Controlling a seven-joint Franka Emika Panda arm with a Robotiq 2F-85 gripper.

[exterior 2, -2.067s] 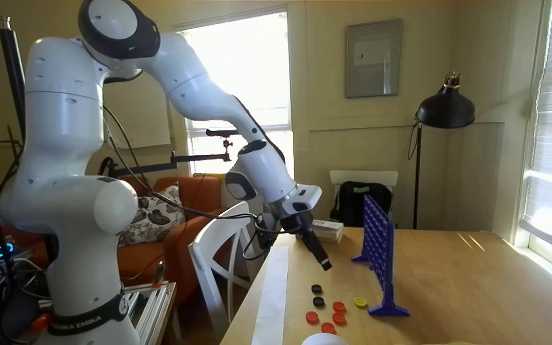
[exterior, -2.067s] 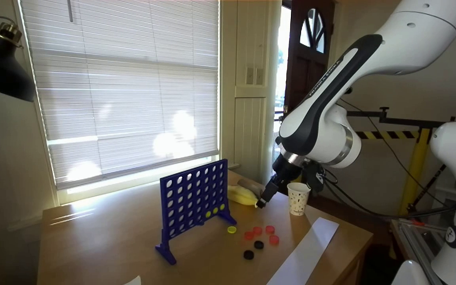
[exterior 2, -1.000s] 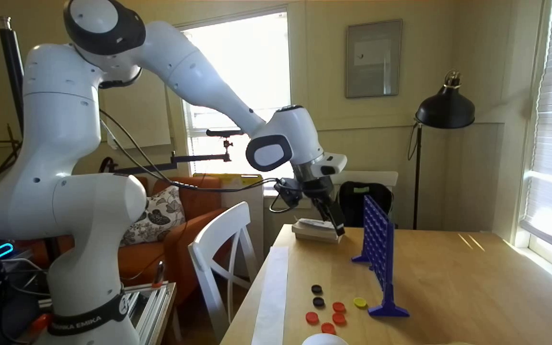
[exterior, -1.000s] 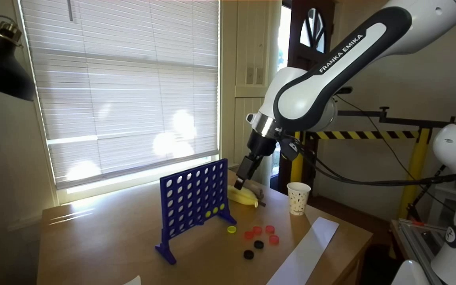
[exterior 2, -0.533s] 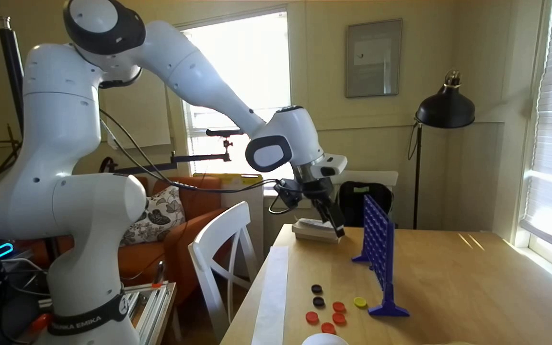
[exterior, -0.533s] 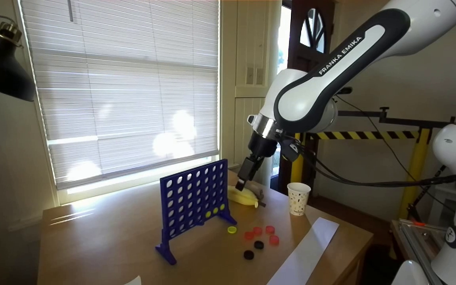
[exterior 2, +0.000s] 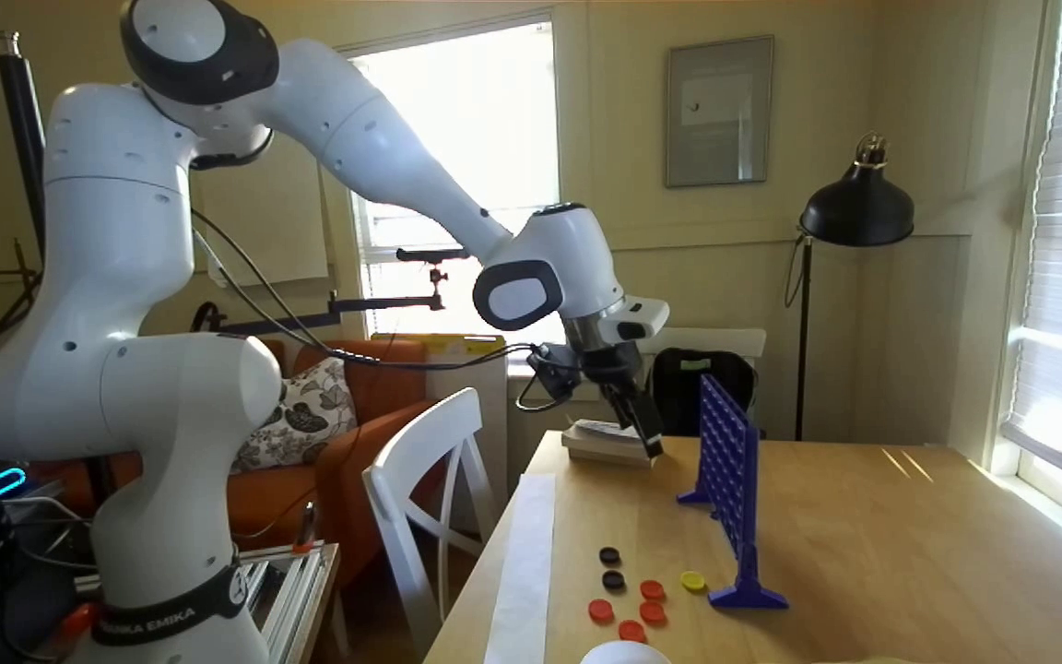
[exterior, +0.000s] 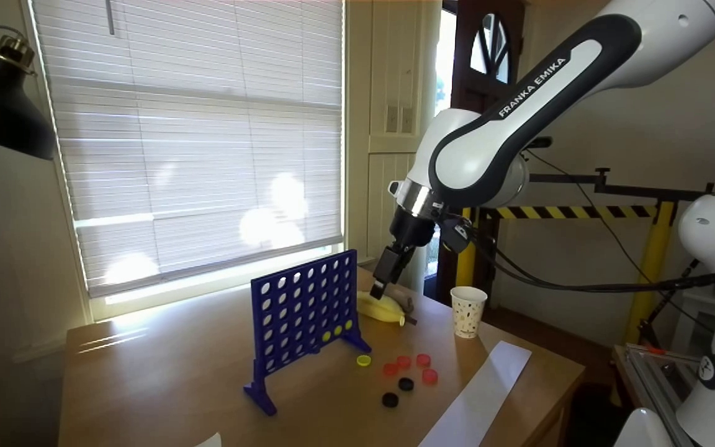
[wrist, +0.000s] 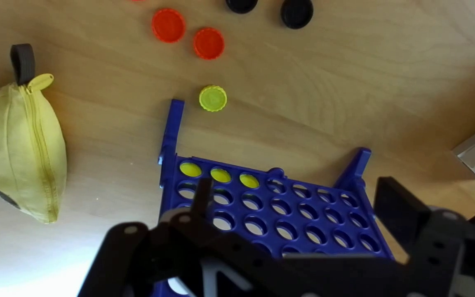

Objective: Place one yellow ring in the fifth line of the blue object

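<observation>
One gripper (wrist: pixel 295 196), black: fingers spread wide apart in the wrist view; slanting downward above the table (exterior: pixel 165 372) in both exterior views.

One yellow ring (exterior: pixel 364 360), small and round: loose, lying flat on the table, near the right-hand foot of the blue object (exterior: pixel 304 305) in an exterior view; the wrist view shows a gap between the two.

The blue object: plastic frame, upright on its side feet, pierced with rows and columns of round holes. Set in it: three yellow tokens (exterior: pixel 337 330), side by side in the bottom row, at the right end in an exterior view.

Four red tokens (exterior: pixel 430 376): flat on the table, loosely grouped, right of the yellow ring in an exterior view.

Two black tokens (exterior: pixel 390 400): flat, on the near side of the red group in an exterior view.

One yellow pouch (wrist: pixel 27 152), banana-like, zip along its length, dark loop at one end: lying left of the blue object in the wrist view.

One paper cup (exterior: pixel 468 310), speckled: upright, right of the yellow pouch in an exterior view.

One white strip (exterior: pixel 478 395): flat, along the right side of the table in an exterior view.
</observation>
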